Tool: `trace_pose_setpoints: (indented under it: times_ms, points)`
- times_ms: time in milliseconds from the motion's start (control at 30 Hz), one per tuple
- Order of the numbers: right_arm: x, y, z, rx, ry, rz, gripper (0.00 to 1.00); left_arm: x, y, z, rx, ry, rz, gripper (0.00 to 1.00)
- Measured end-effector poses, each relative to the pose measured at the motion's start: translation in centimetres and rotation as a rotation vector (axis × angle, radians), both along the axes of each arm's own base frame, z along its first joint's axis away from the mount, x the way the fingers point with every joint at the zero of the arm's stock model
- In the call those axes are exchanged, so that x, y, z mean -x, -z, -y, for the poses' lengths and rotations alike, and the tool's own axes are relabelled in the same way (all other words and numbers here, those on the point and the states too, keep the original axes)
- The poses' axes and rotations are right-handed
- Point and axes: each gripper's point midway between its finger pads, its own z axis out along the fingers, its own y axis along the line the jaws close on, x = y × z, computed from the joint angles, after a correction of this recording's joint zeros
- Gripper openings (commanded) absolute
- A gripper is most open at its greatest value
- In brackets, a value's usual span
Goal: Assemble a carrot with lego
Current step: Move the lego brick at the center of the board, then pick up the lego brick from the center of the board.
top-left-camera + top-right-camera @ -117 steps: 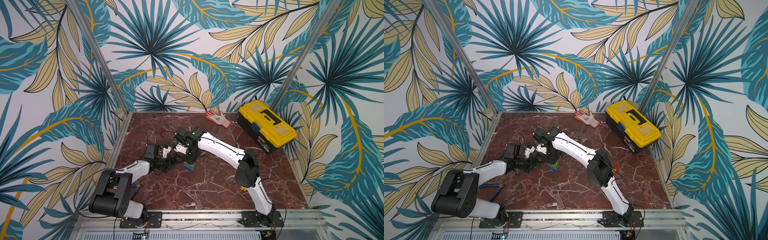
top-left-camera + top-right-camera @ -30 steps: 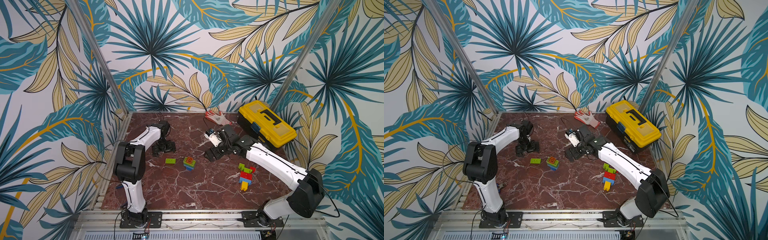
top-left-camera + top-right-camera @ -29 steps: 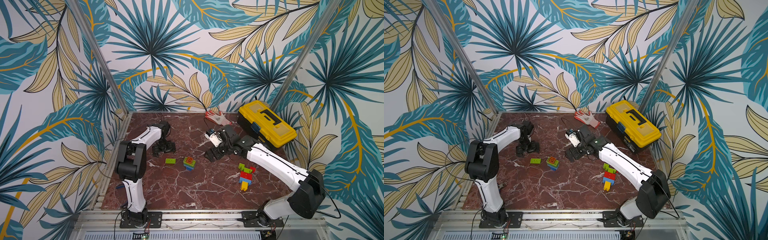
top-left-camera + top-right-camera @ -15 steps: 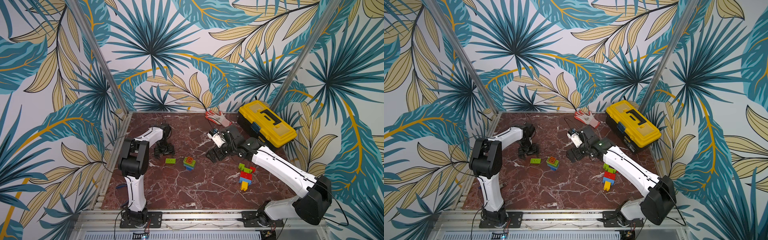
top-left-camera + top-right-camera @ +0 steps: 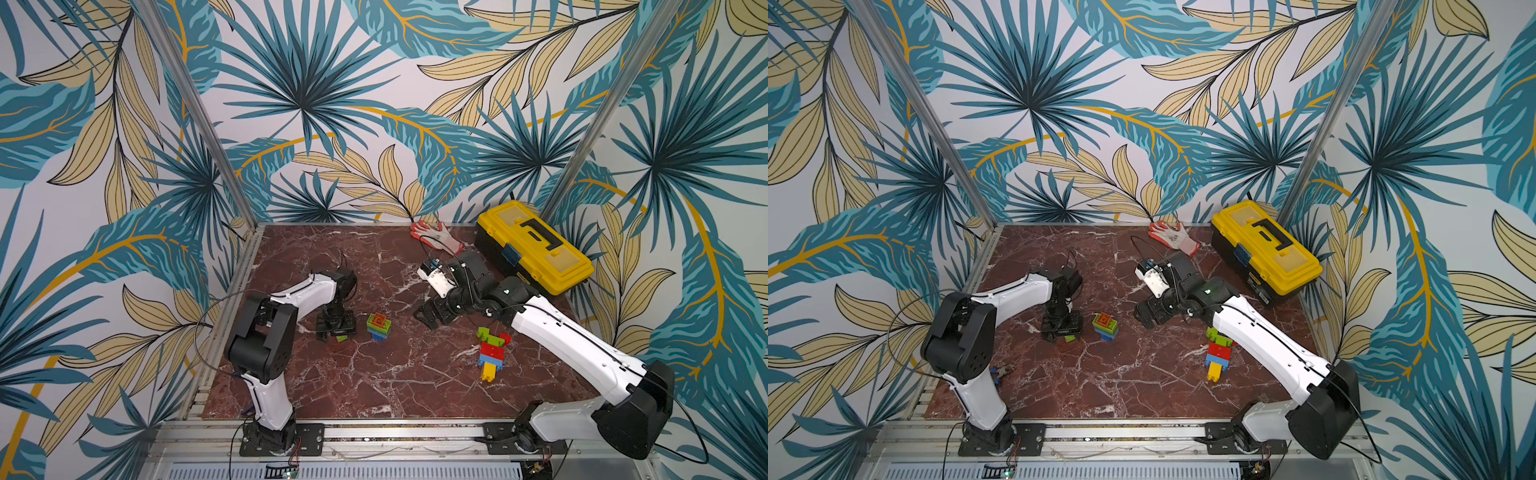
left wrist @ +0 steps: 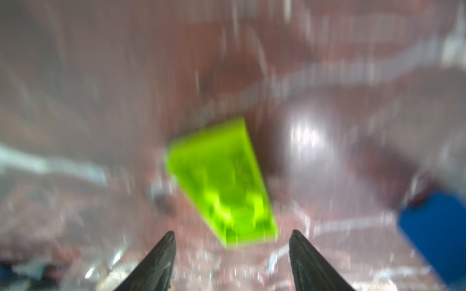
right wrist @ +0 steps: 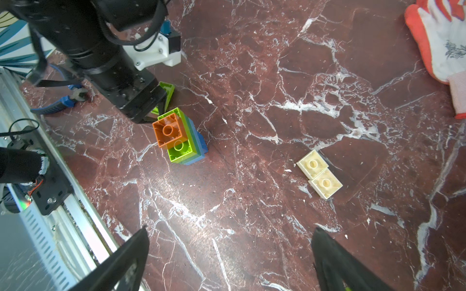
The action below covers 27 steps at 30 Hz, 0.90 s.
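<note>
A lime-green lego brick (image 5: 342,338) lies on the marble table, and my left gripper (image 5: 336,328) stands over it. In the blurred left wrist view the green brick (image 6: 222,184) sits just ahead of the left gripper (image 6: 232,233), whose fingers stand apart on either side without touching it. Beside it stands a small stack (image 5: 378,326) (image 7: 179,137): orange on green on blue. A flat multi-colour assembly (image 5: 492,353) of green, red, blue and yellow bricks lies at the right. My right gripper (image 5: 432,316) (image 7: 230,229) hangs wide open and empty. Two cream bricks (image 7: 319,173) lie below it.
A yellow toolbox (image 5: 534,249) and a red-and-white glove (image 5: 436,237) sit at the back right. Blue-handled pliers (image 5: 1000,371) lie by the left rail. The right arm (image 5: 573,345) stretches over the table's right side, next to the multi-colour assembly.
My left gripper has come forward from the back left onto the green brick, and its jaws have narrowed. The right gripper has shifted slightly and has opened wide.
</note>
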Motion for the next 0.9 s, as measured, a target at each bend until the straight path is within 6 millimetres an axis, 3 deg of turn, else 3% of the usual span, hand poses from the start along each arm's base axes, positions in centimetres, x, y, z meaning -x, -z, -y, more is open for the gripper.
trace_pose_setpoints:
  times_ms: [133,267,367,467,600,767,900]
  points:
    - [1.1,-0.1,-0.7,0.006,-0.037,-0.013,0.97,1.2,-1.6,0.2,0.016,-0.006,0.04,0.81]
    - [2.6,-2.6,-3.9,0.0,-0.116,0.024,0.94,0.0,-5.0,-0.6,0.072,-0.084,0.169,0.88]
    - [3.0,-5.1,-7.9,-0.033,-0.178,0.059,0.89,-2.1,-9.7,-4.0,0.152,-0.242,0.354,0.89]
    - [2.8,-5.5,-12.1,-0.037,-0.216,0.057,0.84,-3.4,-14.6,-8.0,0.223,-0.395,0.548,0.91]
    - [2.3,-2.4,-18.0,0.009,-0.239,0.001,0.73,-3.7,-18.8,-11.8,0.355,-0.542,0.739,0.91]
    - [1.1,3.0,-24.2,0.053,-0.2,-0.094,0.62,-2.5,-17.9,-14.3,0.445,-0.684,0.783,0.93]
    - [-0.5,6.9,-27.5,0.076,-0.146,-0.142,0.59,-1.5,-17.6,-13.5,0.499,-0.7,0.809,0.93]
